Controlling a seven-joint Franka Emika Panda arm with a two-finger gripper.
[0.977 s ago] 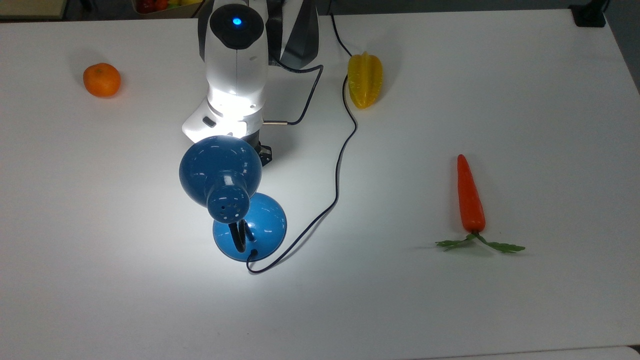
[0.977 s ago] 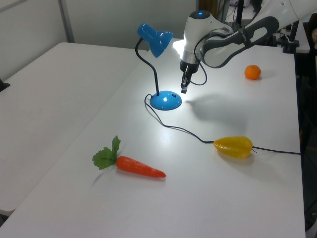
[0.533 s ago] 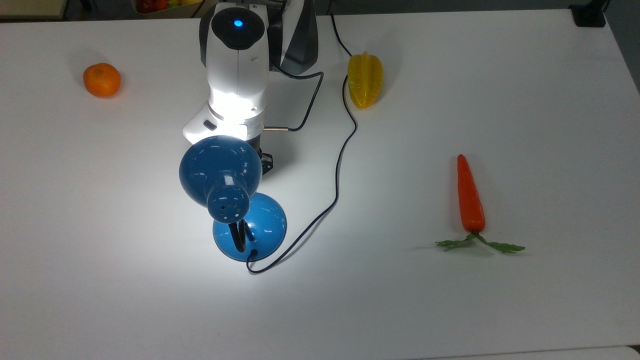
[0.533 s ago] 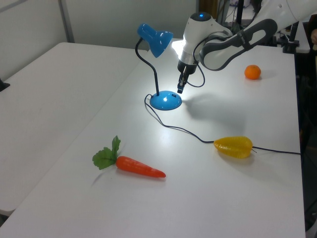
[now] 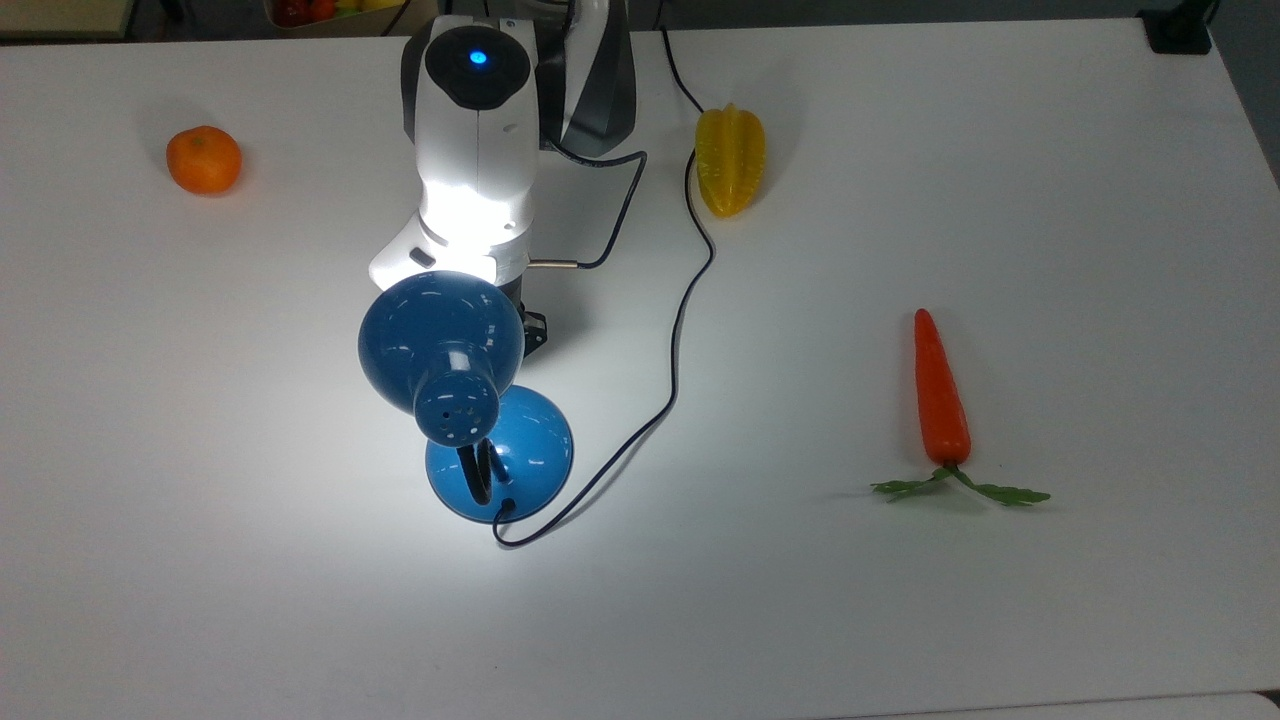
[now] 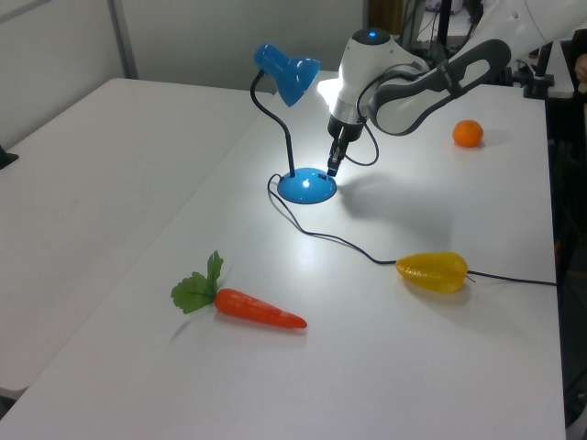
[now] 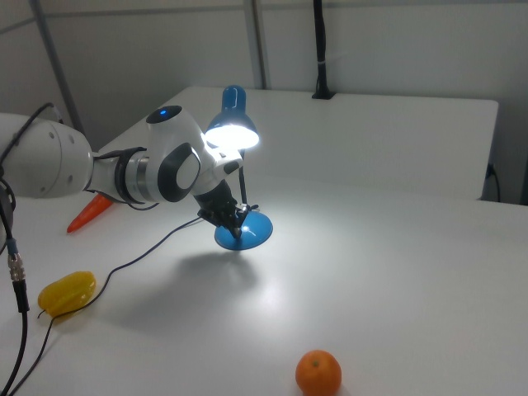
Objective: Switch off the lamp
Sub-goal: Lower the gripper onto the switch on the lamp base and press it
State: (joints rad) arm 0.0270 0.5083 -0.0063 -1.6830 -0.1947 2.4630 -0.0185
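Light from the lamp (image 6: 295, 78) floods the desk (image 6: 138, 165); gripper (image 6: 333, 169), fingers seemingly together, hovers just above its blue base.

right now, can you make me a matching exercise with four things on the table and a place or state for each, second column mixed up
Things:
1. lamp
2. carrot
3. orange
4. tool

Places or states:
A. lying alone near the top view's right, green leaves at one end
B. lit, its shade throwing a bright patch on the table
C. poised right above the edge of the blue round base
D. near the top view's upper left corner

Pairs: 1-B, 2-A, 3-D, 4-C
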